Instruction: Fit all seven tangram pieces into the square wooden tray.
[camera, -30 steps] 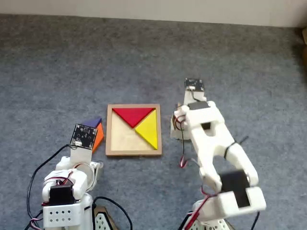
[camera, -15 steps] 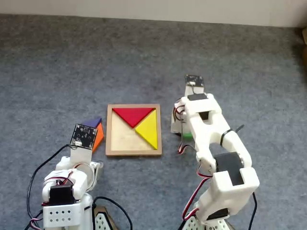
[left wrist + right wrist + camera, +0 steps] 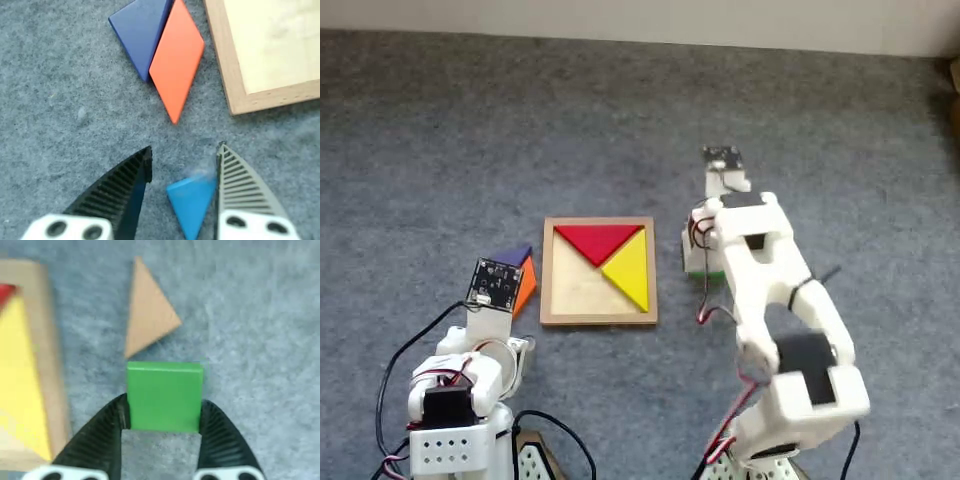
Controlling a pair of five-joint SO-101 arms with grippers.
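Green square (image 3: 165, 396) clamped in the right gripper (image 3: 164, 403), just beside the wooden tray's (image 3: 599, 320) right edge, its bare half lying leftward; left gripper (image 3: 183, 149) spread above a blue triangle (image 3: 192, 197).

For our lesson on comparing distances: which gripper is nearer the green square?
Right. The right gripper has the green square between its fingers; the left gripper sits on the other side of the wooden tray, over a small blue triangle.

The wooden tray (image 3: 46, 355) is cut off at the right wrist view's edge.
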